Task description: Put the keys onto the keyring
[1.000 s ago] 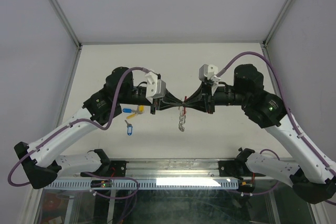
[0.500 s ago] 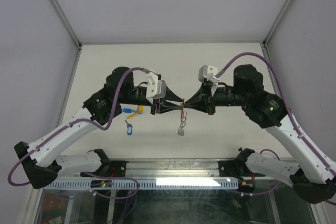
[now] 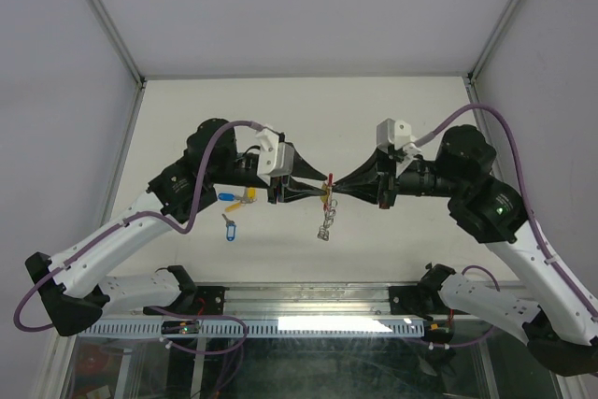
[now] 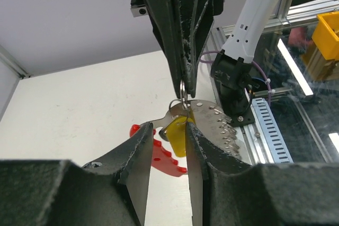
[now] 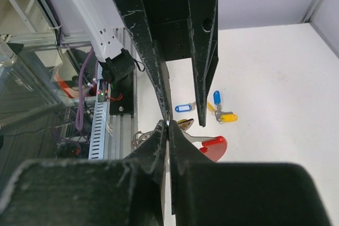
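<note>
Now, well above the table (image 3: 392, 119): right fingers (image 3: 336, 188) pinched fully closed on the thin top loop of the keyring (image 3: 325, 223). Left fingers (image 3: 316, 192) partly apart, gripping nothing, astride the yellow key (image 4: 179, 133) dangling just beside that loop. Left of the keyring, down on the table, four other keys (image 3: 241, 198).

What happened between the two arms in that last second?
The left gripper let go of the keyring, its fingers now apart, while the right gripper closed on it and drew back slightly rightward. The left arm and the loose keys stayed put.
</note>
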